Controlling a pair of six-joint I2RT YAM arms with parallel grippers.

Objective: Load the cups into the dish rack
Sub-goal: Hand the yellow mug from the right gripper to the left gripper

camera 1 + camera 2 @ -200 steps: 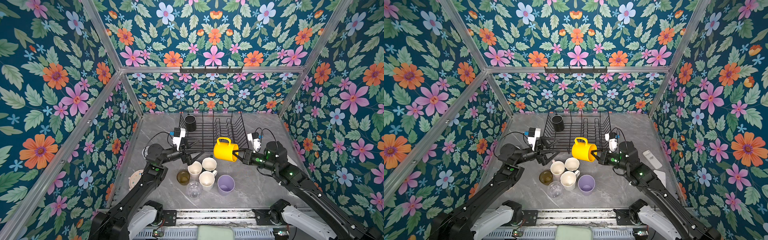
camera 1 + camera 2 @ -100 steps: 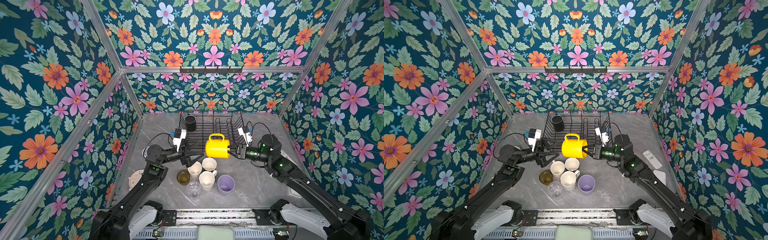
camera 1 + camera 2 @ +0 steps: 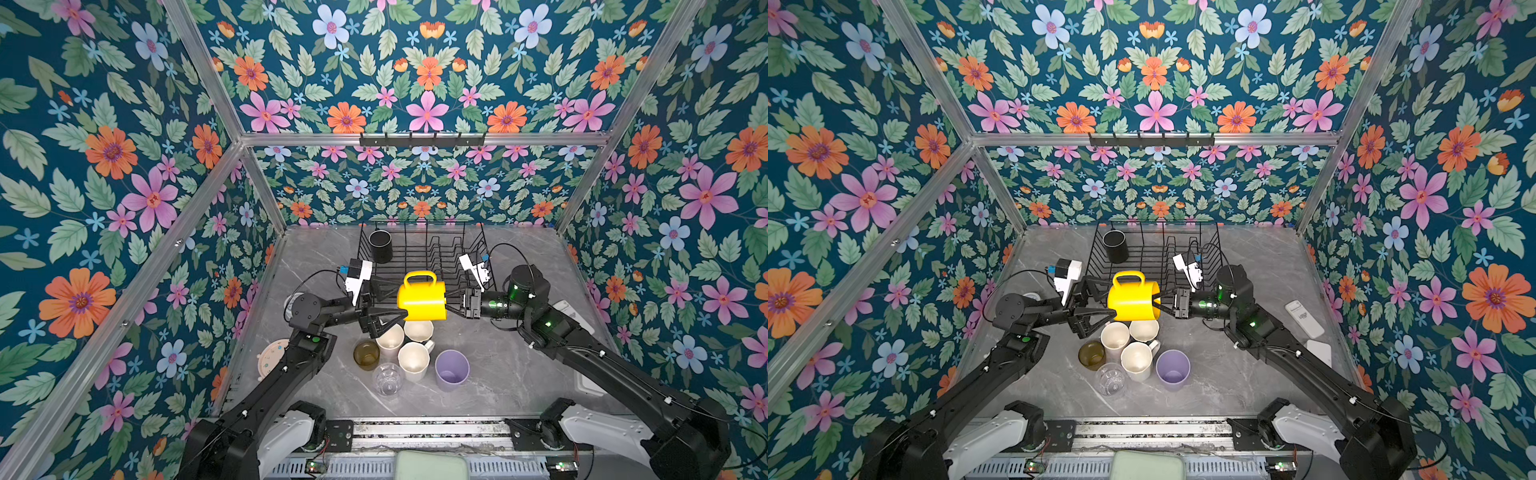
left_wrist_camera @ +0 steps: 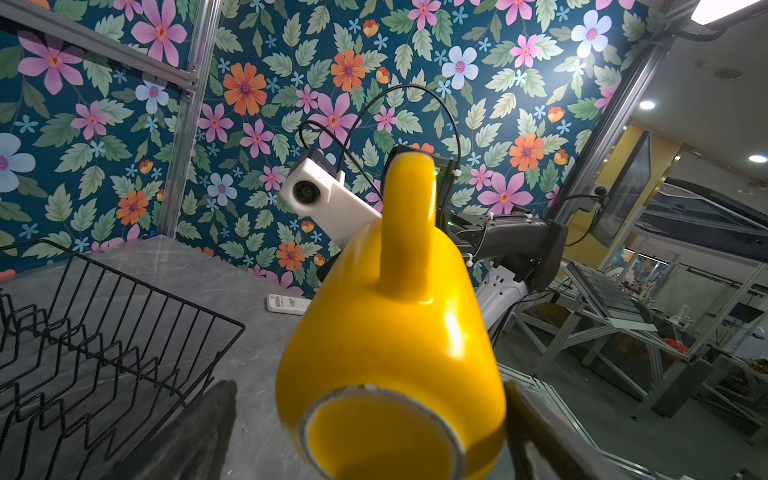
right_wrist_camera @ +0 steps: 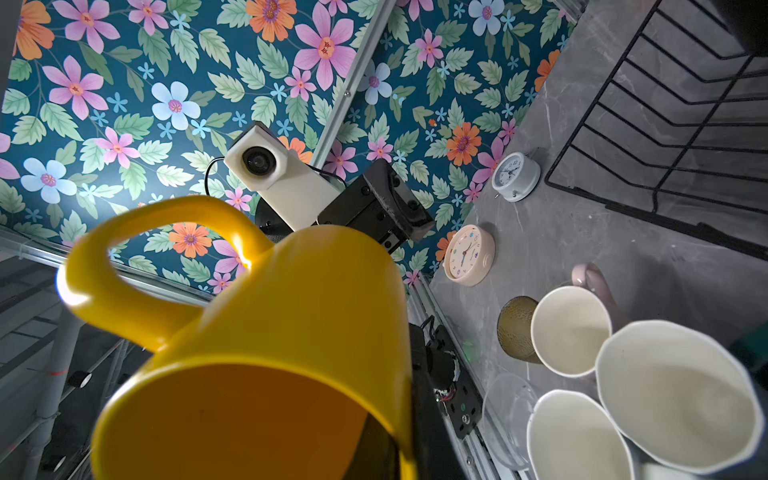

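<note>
top views / yellow mug (image 3: 422, 297): in the air on its side, handle up, near the front edge of the dish rack (image 3: 419, 249), not in it.
top views / my right gripper (image 3: 449, 300): pinched narrow on the mug's rim, carrying it.
top views / my left gripper (image 3: 397, 302): jaws wide, one on either side of the mug's base end; can't tell contact from here.
top views / black mug (image 3: 380, 246): upright in the rack's far left corner, the only cup loaded.
top views / waiting group: amber glass (image 3: 366, 354), clear glass (image 3: 387, 378), lilac tumbler (image 3: 452, 370) and three handled mugs (image 3: 413, 361) with pale insides, bunched on the table (image 3: 507, 365) in front of the rack.
left wrist / mug base: faces the camera. My fingers (image 4: 199, 432) are blurred at both sides. One shows a gap to the mug, the other is too close to tell. I read no left grip yet.
left wrist / rack: prongs beside the mug and lower.
right wrist / grip: one finger (image 5: 374, 453) dark inside the mug mouth, other hidden by the wall.
right wrist / leftovers: glasses and mugs on the table; two small clocks (image 5: 469, 255) beside them, not mine to load.
progress: one of eight in, one in transit, six waiting.
step, my guess: hand-over to my left gripper, or a re-grip before setting the mug in the rack.
</note>
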